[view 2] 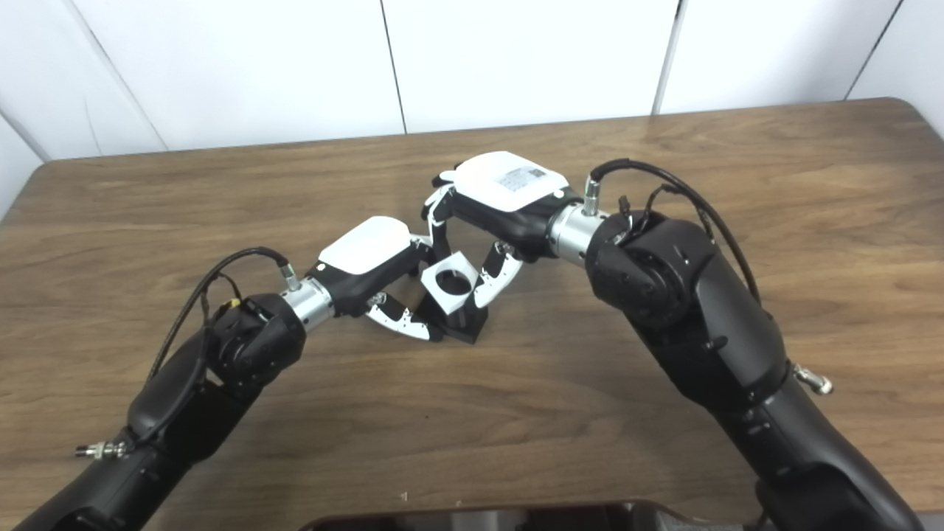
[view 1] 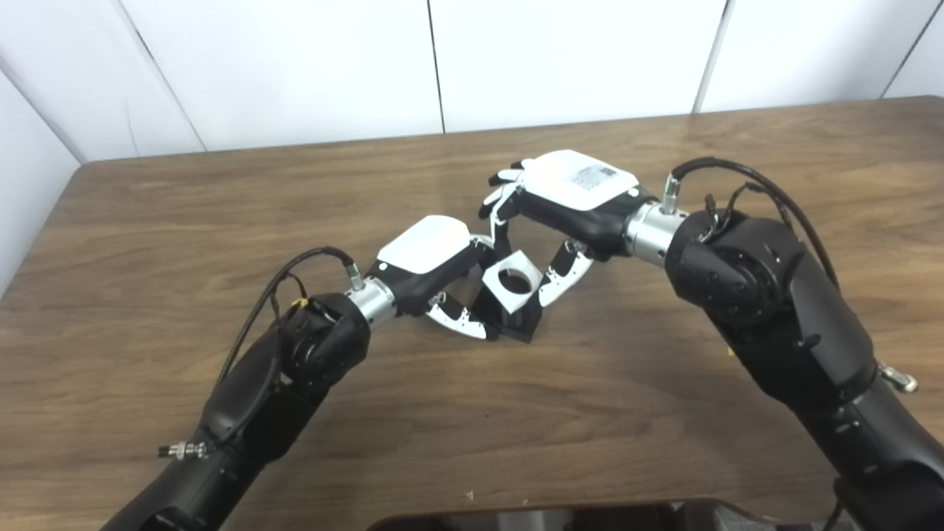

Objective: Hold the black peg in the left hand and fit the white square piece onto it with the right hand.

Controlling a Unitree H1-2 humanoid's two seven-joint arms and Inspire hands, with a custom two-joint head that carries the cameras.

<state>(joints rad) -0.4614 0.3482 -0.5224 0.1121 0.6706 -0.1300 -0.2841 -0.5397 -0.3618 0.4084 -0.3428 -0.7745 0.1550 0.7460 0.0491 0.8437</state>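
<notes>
Table [view 1: 221, 206] fills most of my view, brown wood under a white panelled wall [view 1: 295, 66] along the top of the frame, and both arms come up from the bottom edge to meet a little left of the centre. From the lower left, my left hand [view 1: 431, 269] is low by the tabletop with its fingers curled round the black peg [view 1: 518, 321], which looks to have its base on the wood; I judge I have it there so the table takes the load and the peg cannot twist while the other part is pushed on. From the right side of the frame, my right hand [view 1: 564, 203] arches over from above, white back plate up, fingers and thumb closed from either side on the white square piece [view 1: 510, 280]. That piece is tilted, one corner up, its round hole facing the cameras, and it sits directly above and touching or nearly touching the top of the peg; I cannot tell whether it has started to seat. The piece lies between the two hands, just beside the left hand's fingers and under the right palm. Holding it by the edges leaves the hole free, which I take to be the reason for that grip. It needs levelling before it will go down.
</notes>
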